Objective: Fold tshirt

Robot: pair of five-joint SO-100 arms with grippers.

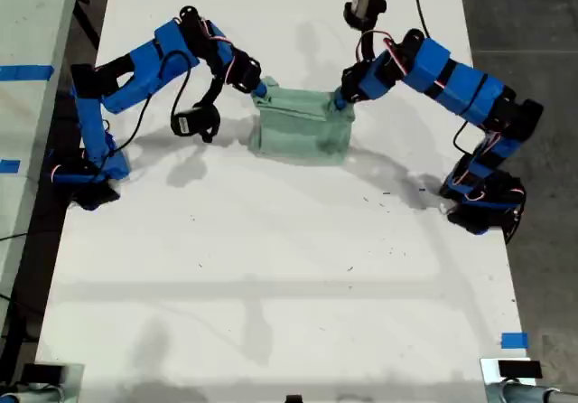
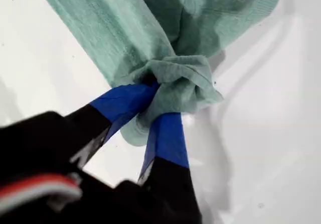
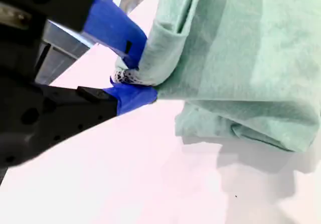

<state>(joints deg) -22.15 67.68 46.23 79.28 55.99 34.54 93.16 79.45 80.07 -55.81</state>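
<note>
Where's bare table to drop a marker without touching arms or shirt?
The broad white table between the tshirt and the exterior view's bottom edge is bare, also the strip above the shirt. It is crowded at the shirt's two upper corners, where my first gripper and my second gripper clamp cloth.

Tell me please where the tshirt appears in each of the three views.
Exterior view: the tshirt lies folded on the white table, upper middle, between the two arms.
First wrist view: bunched corner pinched by my first gripper.
Second wrist view: folded edge pinched by my second gripper.
Shared landmark: the blue-taped fingers gripping mint cloth.
</note>
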